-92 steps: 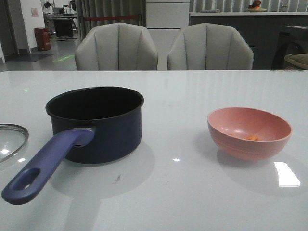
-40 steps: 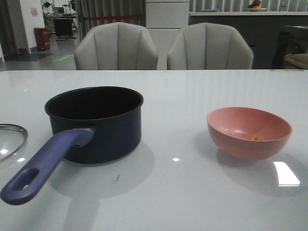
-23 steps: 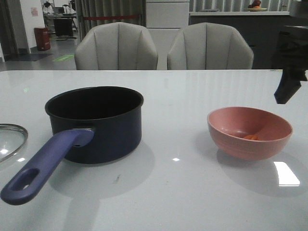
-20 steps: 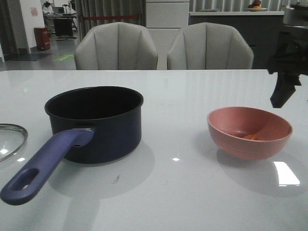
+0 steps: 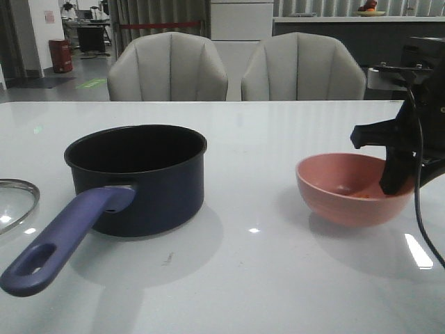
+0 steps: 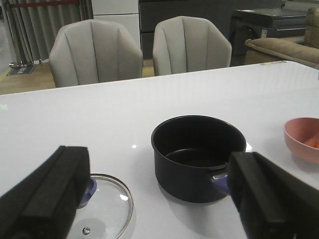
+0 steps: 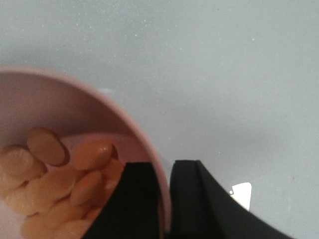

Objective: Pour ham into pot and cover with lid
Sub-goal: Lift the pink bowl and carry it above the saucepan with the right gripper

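Note:
The dark navy pot [image 5: 139, 177] stands left of centre, its purple handle [image 5: 66, 236] pointing toward me; it looks empty in the left wrist view [image 6: 199, 152]. The glass lid [image 5: 15, 203] lies flat at the far left [image 6: 107, 204], its knob behind a finger. Ham [image 7: 60, 184] chunks lie in the pink bowl [image 5: 341, 191] on the right. My right gripper [image 5: 398, 182] is shut on the bowl's right rim [image 7: 149, 144], one finger inside and one outside [image 7: 165, 172]. My left gripper [image 6: 158, 172] hangs open above the table, short of pot and lid, holding nothing.
Two grey chairs [image 5: 236, 66] stand behind the table's far edge. The right arm's cable [image 5: 419, 223] hangs down in front of the bowl's right side. The pink bowl also shows at the edge of the left wrist view [image 6: 304, 142].
The right arm has come in from the right and dropped onto the bowl's right rim, closing on it. The bowl has shifted slightly left. Pot and lid have not moved.

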`<state>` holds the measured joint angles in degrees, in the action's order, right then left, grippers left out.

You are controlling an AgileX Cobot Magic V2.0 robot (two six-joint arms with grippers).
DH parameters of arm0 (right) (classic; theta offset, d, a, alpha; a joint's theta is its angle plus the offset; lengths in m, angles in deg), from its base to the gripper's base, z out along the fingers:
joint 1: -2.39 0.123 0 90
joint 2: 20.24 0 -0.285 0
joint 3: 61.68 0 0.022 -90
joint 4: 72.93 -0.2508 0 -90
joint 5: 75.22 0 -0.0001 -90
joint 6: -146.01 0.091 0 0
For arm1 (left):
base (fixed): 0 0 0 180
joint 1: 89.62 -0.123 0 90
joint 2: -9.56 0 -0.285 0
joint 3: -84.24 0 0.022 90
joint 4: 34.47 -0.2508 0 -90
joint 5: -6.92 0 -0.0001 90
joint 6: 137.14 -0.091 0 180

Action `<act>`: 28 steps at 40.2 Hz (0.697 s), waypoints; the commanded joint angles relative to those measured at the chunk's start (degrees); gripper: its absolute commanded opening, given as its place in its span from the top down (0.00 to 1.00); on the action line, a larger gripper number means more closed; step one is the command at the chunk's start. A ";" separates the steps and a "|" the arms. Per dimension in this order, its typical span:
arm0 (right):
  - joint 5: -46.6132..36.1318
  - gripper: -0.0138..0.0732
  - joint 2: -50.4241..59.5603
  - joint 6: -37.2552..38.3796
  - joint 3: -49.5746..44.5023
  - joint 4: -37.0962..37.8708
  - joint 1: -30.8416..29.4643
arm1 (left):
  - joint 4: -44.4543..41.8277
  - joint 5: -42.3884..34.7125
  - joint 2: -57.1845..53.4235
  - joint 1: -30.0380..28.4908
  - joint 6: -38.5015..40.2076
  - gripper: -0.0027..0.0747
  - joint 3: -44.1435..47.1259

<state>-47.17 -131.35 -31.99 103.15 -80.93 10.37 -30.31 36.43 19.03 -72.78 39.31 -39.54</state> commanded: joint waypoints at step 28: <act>4.33 0.68 3.45 -2.78 17.88 -1.23 10.91 | 0.60 -4.00 0.60 0.46 -0.22 0.18 -1.47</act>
<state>-40.39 -131.35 -33.99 116.83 -81.45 17.55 -30.31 36.43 19.03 -72.78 39.31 -39.54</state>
